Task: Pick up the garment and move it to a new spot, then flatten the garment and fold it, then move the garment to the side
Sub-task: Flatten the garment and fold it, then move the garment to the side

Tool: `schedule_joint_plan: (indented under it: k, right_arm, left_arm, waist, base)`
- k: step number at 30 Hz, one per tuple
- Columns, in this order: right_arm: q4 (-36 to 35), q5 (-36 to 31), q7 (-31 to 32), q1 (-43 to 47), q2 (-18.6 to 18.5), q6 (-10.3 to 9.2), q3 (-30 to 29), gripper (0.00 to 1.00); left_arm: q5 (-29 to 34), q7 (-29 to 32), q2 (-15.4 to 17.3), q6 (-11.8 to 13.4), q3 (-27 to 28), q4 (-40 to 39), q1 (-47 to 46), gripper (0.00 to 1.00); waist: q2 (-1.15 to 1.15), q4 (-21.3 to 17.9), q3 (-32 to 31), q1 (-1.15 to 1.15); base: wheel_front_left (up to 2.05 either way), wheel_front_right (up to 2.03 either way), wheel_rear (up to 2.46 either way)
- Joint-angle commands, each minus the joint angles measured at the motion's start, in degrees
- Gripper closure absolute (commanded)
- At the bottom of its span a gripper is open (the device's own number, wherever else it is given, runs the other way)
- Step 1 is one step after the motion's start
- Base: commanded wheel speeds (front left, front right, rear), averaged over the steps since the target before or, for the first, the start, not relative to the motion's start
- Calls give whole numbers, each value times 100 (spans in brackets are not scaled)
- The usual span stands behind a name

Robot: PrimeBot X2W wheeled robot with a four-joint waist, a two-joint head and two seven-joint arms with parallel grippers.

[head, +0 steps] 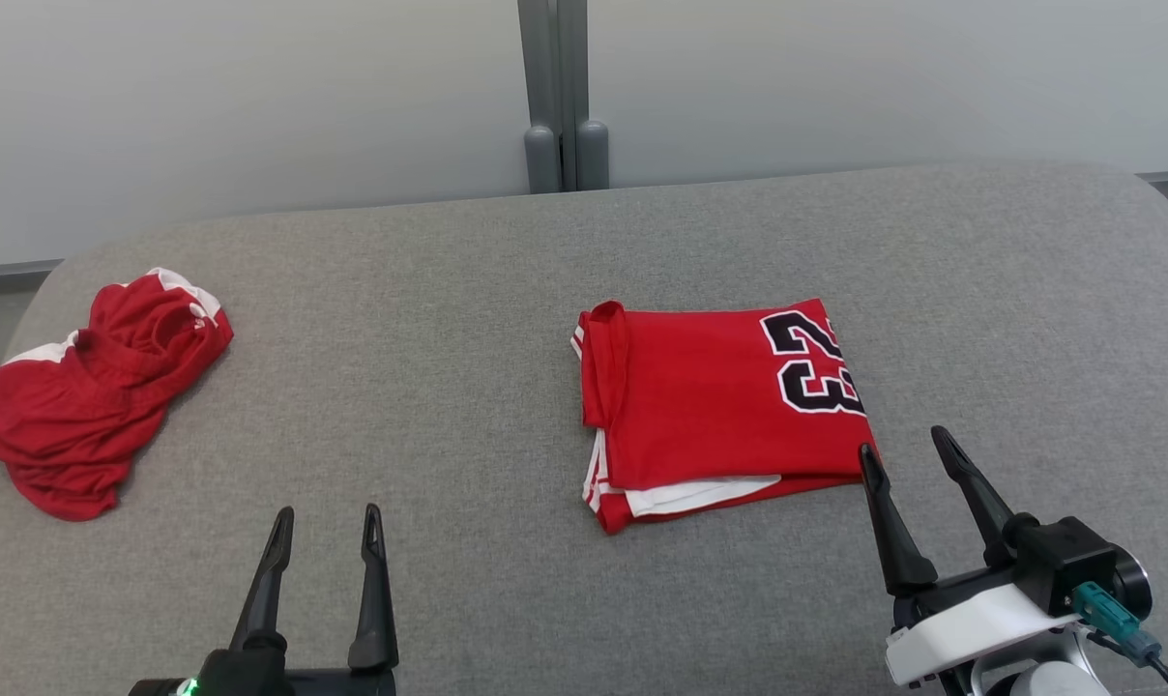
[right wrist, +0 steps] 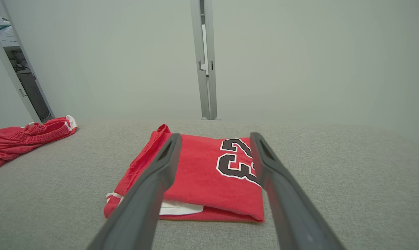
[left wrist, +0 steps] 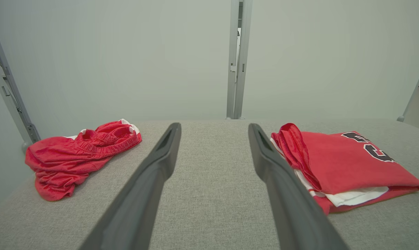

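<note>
A red garment (head: pixel 710 406), a jersey with a black "23", lies folded into a rectangle on the grey fabric surface (head: pixel 429 387), slightly right of centre. My right gripper (head: pixel 902 442) hovers open just off its near right corner, nothing between the fingers; in the right wrist view the fingers (right wrist: pixel 215 136) frame the jersey (right wrist: pixel 202 173). My left gripper (head: pixel 329 512) stands open and empty near the front edge, left of the jersey (left wrist: pixel 348 163). A second red garment (head: pixel 91 396), crumpled shorts with white trim, lies in a heap at the far left.
The padded surface has rounded back corners and drops off at the left beside the shorts (left wrist: pixel 77 156). A grey metal post (head: pixel 565 97) rises against the pale wall behind. Bare fabric stretches between the two garments and to the jersey's right.
</note>
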Motion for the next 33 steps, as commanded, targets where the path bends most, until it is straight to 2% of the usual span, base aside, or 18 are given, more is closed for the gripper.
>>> schedule_joint_plan:
  k: [1, 21, 28, 33]
  right_arm:
    - [-12, 11, -13, 35, -21, 3, -5, 0]
    - [20, 197, -13, -49, -84, 3, 8, 0]
    - [175, 727, -14, -352, -262, 3, -113, 0]
    - [494, 1474, -14, -767, -572, 3, 1, 0]
  left_arm:
    - [-46, 0, 7, -12, 5, 5, -36, 0]
    - [-28, 0, 7, -31, -121, 37, -154, 0]
    - [-26, 0, 7, -89, -253, 62, -288, 0]
    - [2, 0, 7, -90, -367, 19, -480, 0]
  waist:
    - [0, 12, 3, 0]
    - [0, 164, 119, 0]
    - [0, 252, 249, 0]
    - [0, 342, 507, 0]
  base:
    - [0, 0, 0]
    - [0, 0, 0]
    - [0, 0, 0]
    - [0, 0, 0]
